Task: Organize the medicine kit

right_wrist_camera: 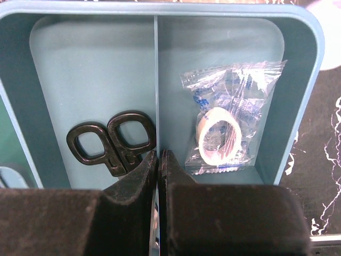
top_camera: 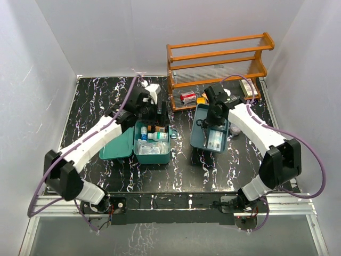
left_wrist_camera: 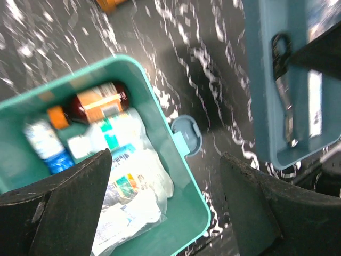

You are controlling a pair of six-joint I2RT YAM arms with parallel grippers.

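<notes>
The medicine kit (top_camera: 160,159) lies open left of centre, its lid (top_camera: 117,146) flat to the left. In the left wrist view the kit (left_wrist_camera: 176,213) holds a brown bottle (left_wrist_camera: 96,101), a white bottle with a blue label (left_wrist_camera: 45,144) and clear packets (left_wrist_camera: 128,197). My left gripper (top_camera: 157,109) (left_wrist_camera: 165,181) hangs open over the kit's latch side with nothing between its fingers. My right gripper (top_camera: 213,118) (right_wrist_camera: 159,160) is shut on the centre divider of the blue tray (top_camera: 202,136) (right_wrist_camera: 90,69). That tray holds black scissors (right_wrist_camera: 109,141) and a wrapped tape roll (right_wrist_camera: 221,130).
An orange wooden rack (top_camera: 216,58) stands at the back right, with small items (top_camera: 187,96) on its lowest shelf. The blue tray (left_wrist_camera: 266,106) is held up just right of the kit with a narrow strip of black marbled table between them. White walls enclose the table on three sides.
</notes>
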